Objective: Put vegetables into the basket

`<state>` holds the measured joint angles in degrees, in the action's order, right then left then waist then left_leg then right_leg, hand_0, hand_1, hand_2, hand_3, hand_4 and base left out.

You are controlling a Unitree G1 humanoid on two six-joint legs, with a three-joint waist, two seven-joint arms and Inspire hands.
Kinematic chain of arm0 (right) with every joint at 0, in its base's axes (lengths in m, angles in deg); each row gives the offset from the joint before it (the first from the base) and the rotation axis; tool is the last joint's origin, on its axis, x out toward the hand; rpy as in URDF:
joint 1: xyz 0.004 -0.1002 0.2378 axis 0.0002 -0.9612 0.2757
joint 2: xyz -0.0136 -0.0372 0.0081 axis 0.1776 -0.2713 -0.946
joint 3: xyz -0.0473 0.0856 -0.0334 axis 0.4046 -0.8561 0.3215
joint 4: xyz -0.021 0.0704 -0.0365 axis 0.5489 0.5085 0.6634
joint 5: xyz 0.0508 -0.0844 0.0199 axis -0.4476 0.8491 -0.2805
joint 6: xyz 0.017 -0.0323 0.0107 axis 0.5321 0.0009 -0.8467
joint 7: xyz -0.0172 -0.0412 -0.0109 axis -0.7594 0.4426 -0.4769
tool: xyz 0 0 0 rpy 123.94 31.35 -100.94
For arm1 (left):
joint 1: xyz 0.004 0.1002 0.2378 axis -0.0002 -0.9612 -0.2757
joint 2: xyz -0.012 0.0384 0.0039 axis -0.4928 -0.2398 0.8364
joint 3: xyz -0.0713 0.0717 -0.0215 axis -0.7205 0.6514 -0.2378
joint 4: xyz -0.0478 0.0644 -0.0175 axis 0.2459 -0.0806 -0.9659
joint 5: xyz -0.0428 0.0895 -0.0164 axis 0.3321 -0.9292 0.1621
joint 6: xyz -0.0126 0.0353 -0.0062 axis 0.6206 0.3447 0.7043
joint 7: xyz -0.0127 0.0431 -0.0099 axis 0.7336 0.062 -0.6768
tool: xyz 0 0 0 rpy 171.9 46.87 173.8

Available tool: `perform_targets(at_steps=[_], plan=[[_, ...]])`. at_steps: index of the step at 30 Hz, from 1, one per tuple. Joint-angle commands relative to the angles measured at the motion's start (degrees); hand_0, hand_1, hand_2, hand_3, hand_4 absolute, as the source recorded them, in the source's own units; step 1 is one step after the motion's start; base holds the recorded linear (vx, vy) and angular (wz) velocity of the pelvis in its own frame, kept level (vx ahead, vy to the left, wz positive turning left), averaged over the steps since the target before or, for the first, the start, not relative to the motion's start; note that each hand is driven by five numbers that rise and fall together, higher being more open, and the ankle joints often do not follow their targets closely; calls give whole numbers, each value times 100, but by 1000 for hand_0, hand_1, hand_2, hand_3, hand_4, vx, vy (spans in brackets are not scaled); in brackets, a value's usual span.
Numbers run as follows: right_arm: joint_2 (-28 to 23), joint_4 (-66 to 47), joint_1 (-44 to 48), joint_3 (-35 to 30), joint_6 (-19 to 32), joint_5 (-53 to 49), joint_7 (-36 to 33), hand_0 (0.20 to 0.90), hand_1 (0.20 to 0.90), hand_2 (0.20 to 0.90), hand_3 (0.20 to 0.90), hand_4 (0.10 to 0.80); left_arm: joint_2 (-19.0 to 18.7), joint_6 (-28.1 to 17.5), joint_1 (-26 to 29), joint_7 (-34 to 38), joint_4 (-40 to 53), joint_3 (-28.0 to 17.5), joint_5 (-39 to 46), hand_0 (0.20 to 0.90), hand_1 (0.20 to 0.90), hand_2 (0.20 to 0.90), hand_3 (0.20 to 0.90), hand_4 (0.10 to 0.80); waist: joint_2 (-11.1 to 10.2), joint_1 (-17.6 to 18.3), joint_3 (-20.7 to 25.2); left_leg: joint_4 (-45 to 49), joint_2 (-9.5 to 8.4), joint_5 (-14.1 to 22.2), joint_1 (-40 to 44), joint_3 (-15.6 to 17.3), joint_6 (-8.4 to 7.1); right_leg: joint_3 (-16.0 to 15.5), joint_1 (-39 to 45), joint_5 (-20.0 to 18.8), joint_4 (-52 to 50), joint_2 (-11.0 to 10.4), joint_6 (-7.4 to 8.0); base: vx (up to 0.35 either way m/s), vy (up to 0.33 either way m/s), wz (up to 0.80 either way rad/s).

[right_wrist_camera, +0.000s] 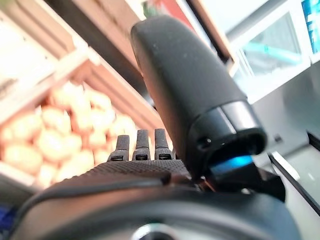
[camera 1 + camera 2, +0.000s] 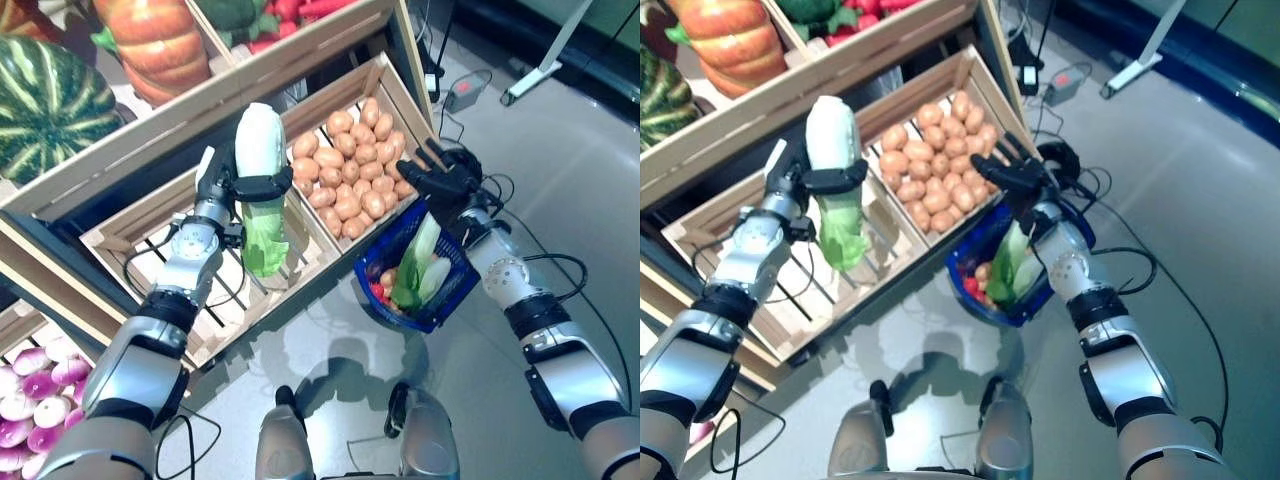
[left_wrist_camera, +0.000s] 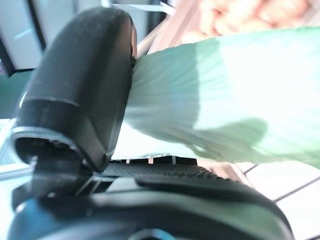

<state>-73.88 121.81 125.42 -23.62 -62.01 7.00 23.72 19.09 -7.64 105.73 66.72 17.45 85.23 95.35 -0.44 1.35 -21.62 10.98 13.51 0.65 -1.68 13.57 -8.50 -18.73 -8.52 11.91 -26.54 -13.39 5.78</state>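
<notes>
My left hand is shut on a long white and green cabbage and holds it upright above the wooden crate on the stand. The cabbage's pale green leaves show close against the thumb in the left wrist view. The blue plastic basket stands on the floor to the right of the crates. In it lie another white and green cabbage and small red and orange vegetables. My right hand is open with straight fingers just above the basket's far rim, beside the potato crate; its thumb shows in the right wrist view.
A wooden crate of potatoes stands on the stand right behind the basket. An almost bare slatted crate is under my left hand. A higher shelf rises behind. Grey floor lies to the right, with a small power box and cables.
</notes>
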Motion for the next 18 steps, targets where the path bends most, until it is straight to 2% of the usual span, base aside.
perform_targets(at_steps=[1, 6, 11, 18], plan=[[481, -640, -200, 259, 80, 162, 691, 900, 900, 900, 900, 800, 318, -648, -332, -310, 764, -287, 695, 300, 300, 300, 300, 400, -40, -94, 1417, -90, -262, 162, 359, 77, 166, 42, 1094, -725, 1602, 92, -20, 45, -47, 10], [732, -1130, -475, 466, -269, 294, 632, 900, 900, 900, 900, 800, 752, -528, -762, -390, 1375, -309, 836, 300, 300, 300, 300, 400, -58, -134, 1682, -776, -323, -96, 756, 77, 163, 17, 1500, -980, 2204, 209, 58, 52, -43, 6], [884, -1106, -574, 572, -568, 245, 587, 900, 900, 900, 900, 800, 1068, -487, -883, -390, 1645, -159, 893, 300, 300, 300, 300, 400, -78, -163, 1820, -1325, -307, -257, 1104, 110, 140, -48, 1794, -1191, 2641, 280, 117, 61, -54, 9], [1067, -1103, -783, 664, -866, 68, 699, 900, 900, 900, 900, 800, 1210, -482, -949, -337, 2002, -20, 658, 300, 300, 300, 300, 400, -115, -197, 1886, -1598, -308, -316, 1205, 41, 132, -105, 1938, -1341, 2946, 358, 136, 23, -50, 5]])
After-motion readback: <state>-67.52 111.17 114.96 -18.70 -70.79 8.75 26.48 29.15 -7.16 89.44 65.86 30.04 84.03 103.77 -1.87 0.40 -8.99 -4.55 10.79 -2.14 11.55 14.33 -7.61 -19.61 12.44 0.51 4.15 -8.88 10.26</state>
